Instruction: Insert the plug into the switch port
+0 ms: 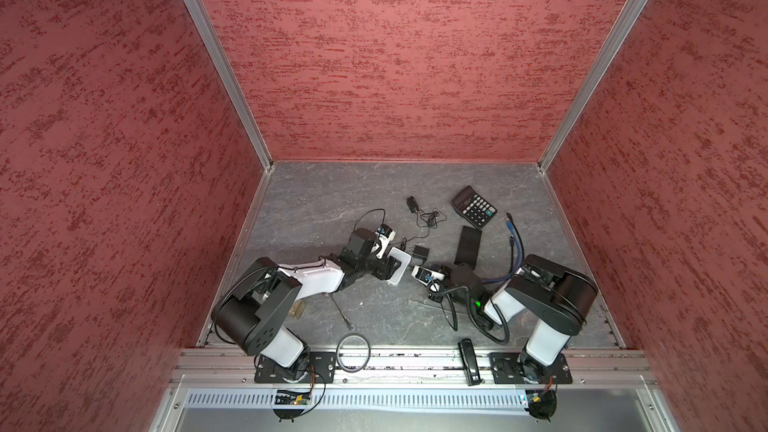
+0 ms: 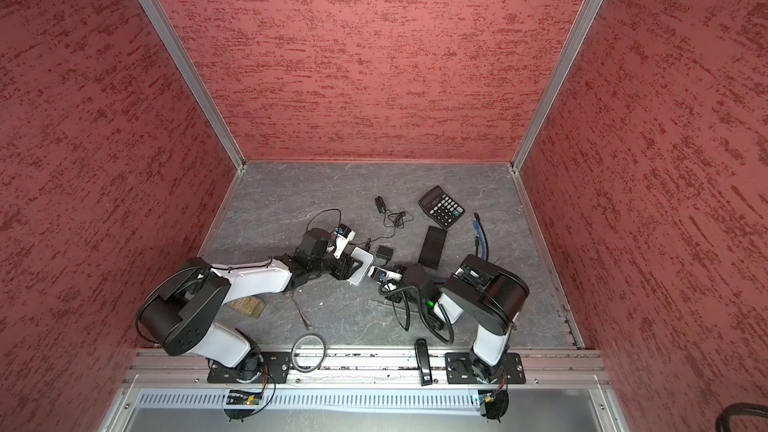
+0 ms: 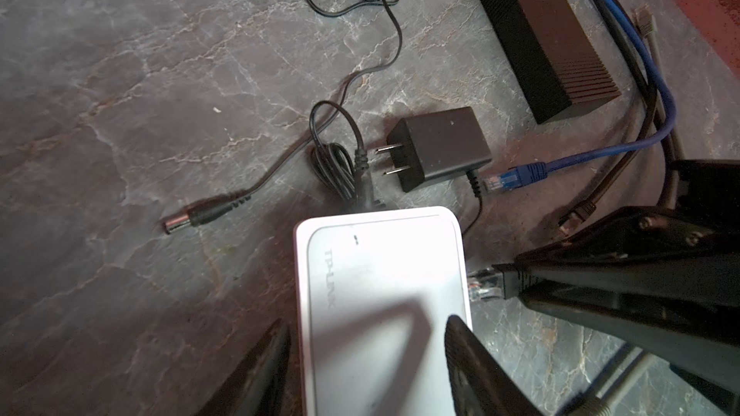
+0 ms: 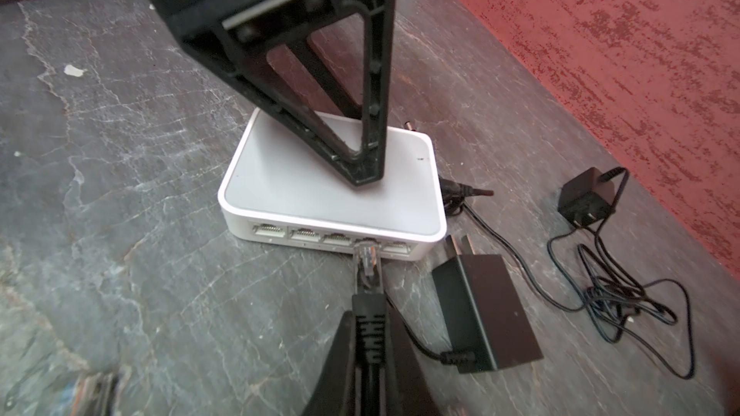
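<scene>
The white switch [image 4: 312,194] lies flat on the grey table, also seen in both top views [image 1: 400,266] [image 2: 360,265]. My left gripper [image 3: 368,322] is partly open across it: one finger lies along its far side, the other bears on its top near the port side. A row of ports [image 4: 332,238] faces my right gripper [image 4: 368,322], which is shut on the black boot of a cable. The clear plug [image 4: 367,258] at that cable's end points at the fourth port from the left. Its tip is at the port's mouth, and most of its body shows outside.
A black power adapter [image 4: 480,310] lies right beside the plug, its thin cord running toward the switch. A blue cable's plug [image 3: 516,176], a black box [image 3: 540,34] and a loose barrel connector [image 3: 192,218] lie around the switch. A calculator [image 1: 473,206] sits farther back.
</scene>
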